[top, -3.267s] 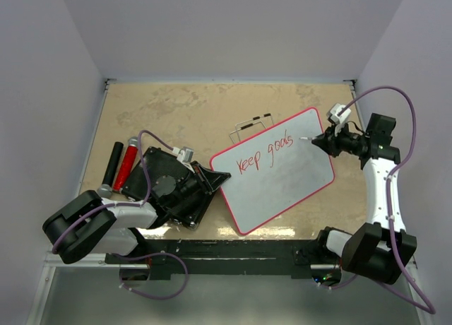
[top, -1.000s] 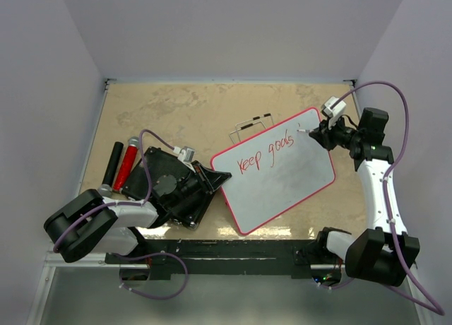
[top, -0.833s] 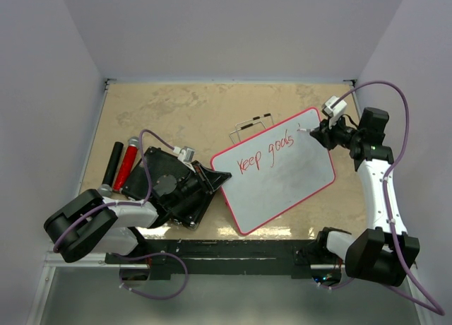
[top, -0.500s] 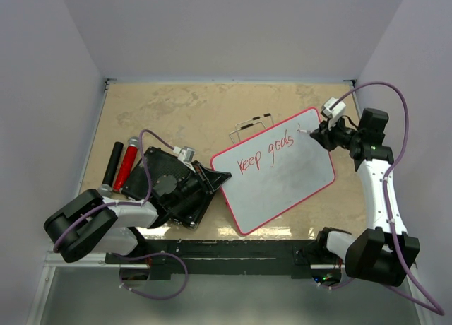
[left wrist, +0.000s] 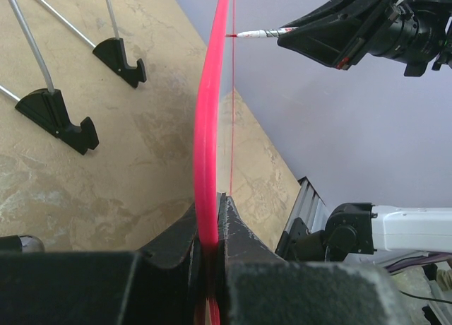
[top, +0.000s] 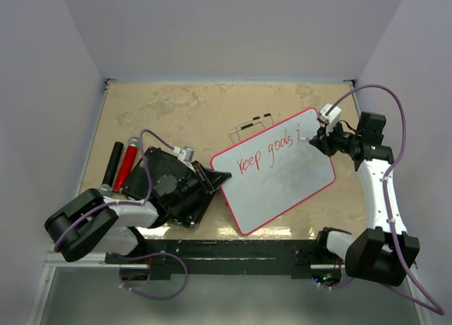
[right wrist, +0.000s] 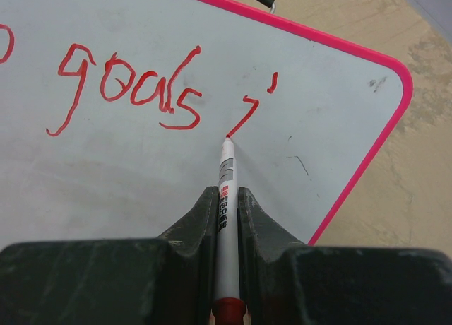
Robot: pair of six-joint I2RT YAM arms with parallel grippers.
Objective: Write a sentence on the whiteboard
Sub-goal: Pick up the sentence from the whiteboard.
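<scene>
Tan table (top: 176, 106); whiteboard (top: 282, 187) edge pinched between left fingers (left wrist: 176, 237), marker (right wrist: 226, 166) tip touching.

The left arm (top: 116, 215) lies low and folded, its forearm stretched out from the base with the wrist level. The left gripper (top: 214, 178) is clamped, a finger on either side of the rim of the whiteboard (left wrist: 203, 127), which runs straight ahead between them. The right arm (top: 381, 191) rises from its base and bends at the elbow. The right gripper (top: 317, 138) tilts downward, its jaws closed tight on a marker (right wrist: 225, 171) whose tip juts ahead of the fingertips.
</scene>
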